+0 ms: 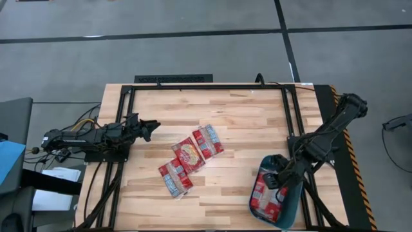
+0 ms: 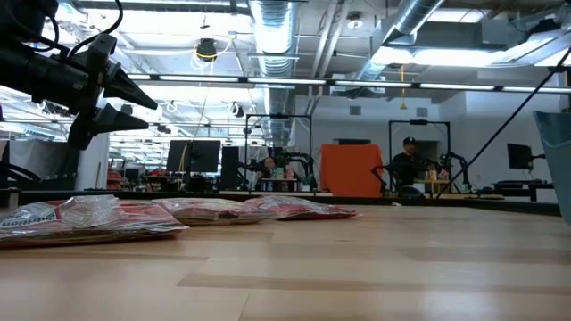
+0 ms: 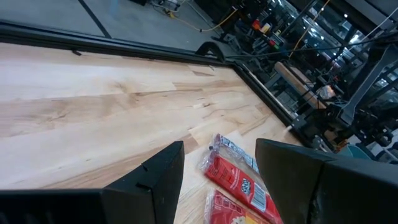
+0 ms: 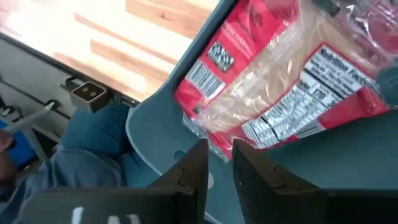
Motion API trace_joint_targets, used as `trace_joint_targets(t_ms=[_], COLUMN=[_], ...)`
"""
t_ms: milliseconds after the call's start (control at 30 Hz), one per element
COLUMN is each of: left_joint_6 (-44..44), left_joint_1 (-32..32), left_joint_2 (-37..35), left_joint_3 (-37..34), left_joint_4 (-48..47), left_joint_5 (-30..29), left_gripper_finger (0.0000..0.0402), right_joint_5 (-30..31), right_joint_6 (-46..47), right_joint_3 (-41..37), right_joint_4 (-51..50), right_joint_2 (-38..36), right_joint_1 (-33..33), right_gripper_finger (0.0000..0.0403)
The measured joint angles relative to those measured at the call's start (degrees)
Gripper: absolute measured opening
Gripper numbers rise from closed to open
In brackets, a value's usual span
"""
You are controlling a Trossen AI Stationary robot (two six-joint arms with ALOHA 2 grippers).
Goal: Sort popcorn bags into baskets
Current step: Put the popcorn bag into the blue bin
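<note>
Both arms sit highest under the overhead camera. From above, the right gripper (image 1: 281, 175) hangs over the teal basket (image 1: 293, 205) at the desk's near right corner, where red popcorn packets (image 1: 266, 196) already lie. The left gripper (image 1: 149, 127) hovers near the left edge of the desk (image 1: 244, 122), fingers spread and holding nothing. Three loose popcorn bags (image 1: 191, 154) lie fanned and touching near the middle of the desk, slightly toward the left edge.

At desk height, the loose popcorn bags (image 2: 134, 214) lie flat in a row on the wood, and the left gripper (image 2: 116, 98) hangs above them, its dark fingers apart. A corner of the basket (image 2: 555, 152) shows at the picture's right edge. Far behind, a person (image 2: 406, 165) sits among room equipment.

Past the left wrist, two dark fingers (image 3: 158, 180) stand wide apart over bare wood, with a red popcorn bag (image 3: 239, 177) seen between them on the desk, untouched.

Past the right wrist, the fingers (image 4: 193, 171) stand a narrow gap apart, gripping nothing, well above the basket floor (image 4: 161, 130). A popcorn packet (image 4: 280, 87) lies inside the basket just beyond the fingertips, its barcode and nutrition panel facing up.
</note>
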Motion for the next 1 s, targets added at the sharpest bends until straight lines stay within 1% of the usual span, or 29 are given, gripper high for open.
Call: trace_joint_targets(t_ms=[100,167,233,300,367,500,567,633,700,767,900,1000], left_joint_6=[0.02,0.0,0.0,-0.45,-1.33,-1.88,-1.99,-2.56,-2.85,-2.84,-2.71,-2.47], left_joint_1=[0.02,0.01,0.0,0.02,0.0,0.02,0.0,0.0,0.0,0.0,0.0,0.01], left_joint_2=[-0.02,-0.02,0.0,-0.01,-0.02,-0.01,-0.02,-0.02,0.0,-0.01,0.0,0.0], left_joint_3=[0.02,0.01,0.0,0.02,0.02,0.02,0.0,0.02,0.02,0.01,0.01,0.0], left_joint_4=[0.0,0.0,0.0,0.0,0.0,0.0,-0.02,-0.04,-0.04,-0.04,-0.07,-0.07], left_joint_5=[0.13,0.44,0.53,0.55,0.64,2.97,4.48,5.39,5.9,6.46,7.14,6.93], left_gripper_finger=[0.0187,0.0187,0.0187,0.0187,0.0187,0.0187,0.0187,0.0187,0.0187,0.0187,0.0187,0.0187], right_joint_5=[1.24,5.69,11.82,16.7,17.94,17.81,16.31,15.11,13.58,10.75,4.33,0.78], right_joint_6=[-0.62,-3.7,-10.41,-19.72,-30.49,-49.79,-57.81,-63.5,-66.37,-67.85,-67.3,-63.99], right_joint_3=[0.0,0.0,0.0,0.0,0.0,0.07,0.04,0.04,0.04,0.04,0.0,-0.01], right_joint_4=[0.26,3.07,7.12,12.86,18.36,26.73,30.77,32.93,34.01,33.32,33.33,33.43], right_joint_2=[-1.22,-2.14,-2.77,-2.96,-2.9,-0.1,2.61,5.58,8.97,12.67,21.11,27.68], right_joint_1=[-0.57,-2.5,-5.76,-10.35,-15.48,-25.74,-29.96,-33.59,-36.64,-39.75,-44.74,-47.12], right_gripper_finger=[0.0103,0.0104,0.0104,0.0104,0.0104,0.0108,0.0119,0.0138,0.0164,0.0195,0.0261,0.0295])
